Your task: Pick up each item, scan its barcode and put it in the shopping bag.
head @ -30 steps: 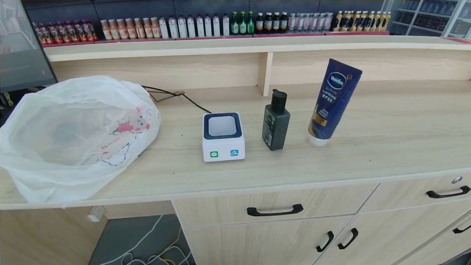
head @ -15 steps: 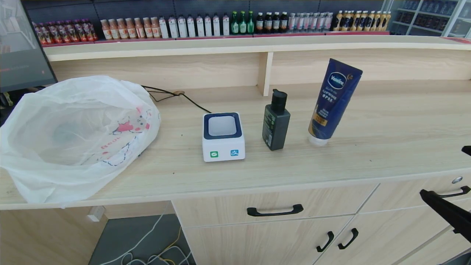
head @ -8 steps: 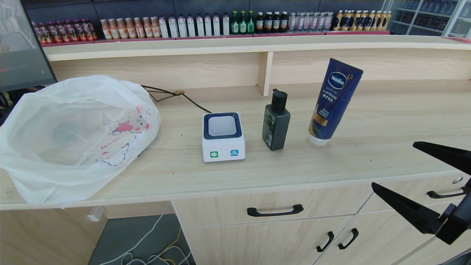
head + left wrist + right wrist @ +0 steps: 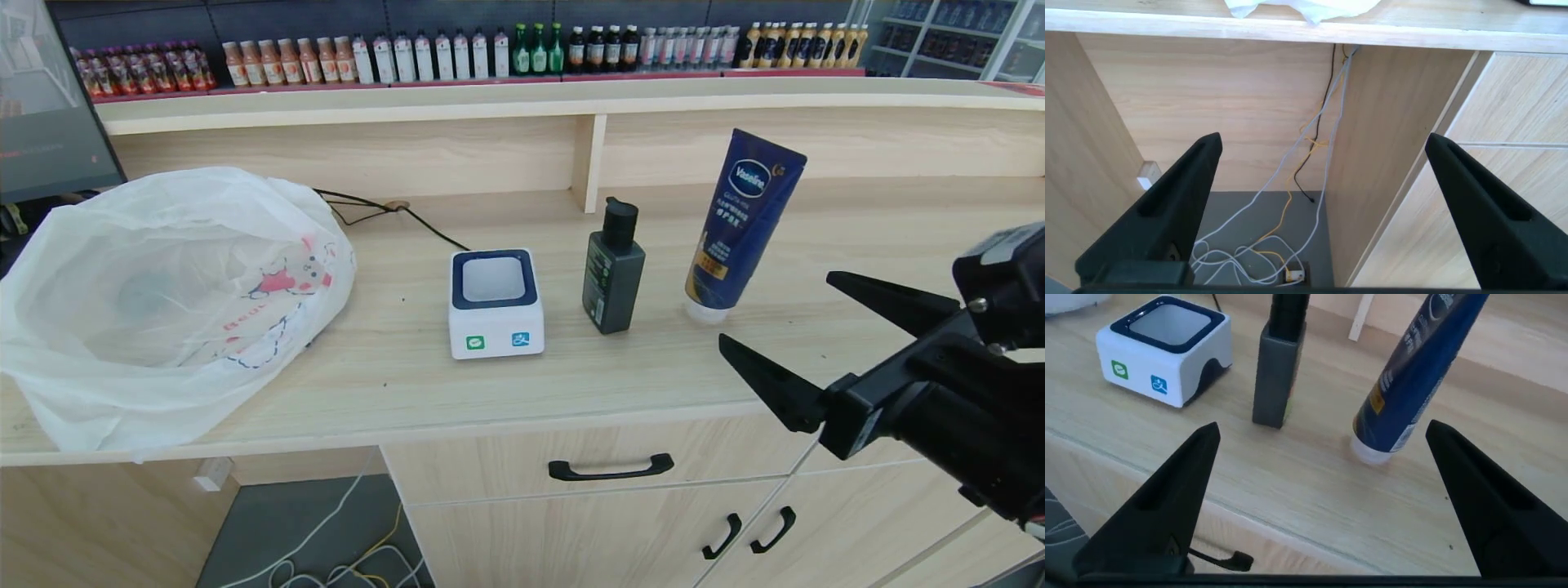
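Your right jaws stand wide open and empty, on the far side of the blue tube [image 4: 743, 220] from the scanner [image 4: 495, 302], near the tube but touching nothing; the tube stands cap-down on the surface [image 4: 392, 367] and seems to lean, so I judge it top-heavy; if one finger brushes it before the other, it could topple toward the dark bottle [image 4: 613, 273], which stands between it and the scanner; with the jaws this wide, an off-centre approach may clip that bottle too. The tube looks soft, so a hard squeeze could make it buckle or slip; I cannot tell where its barcode sits, so a scan may fail until you turn it. The shopping bag [image 4: 163, 302] lies on the scanner's other side, mouth open; your left jaws, wide open and empty, hang below the surface on that same side.
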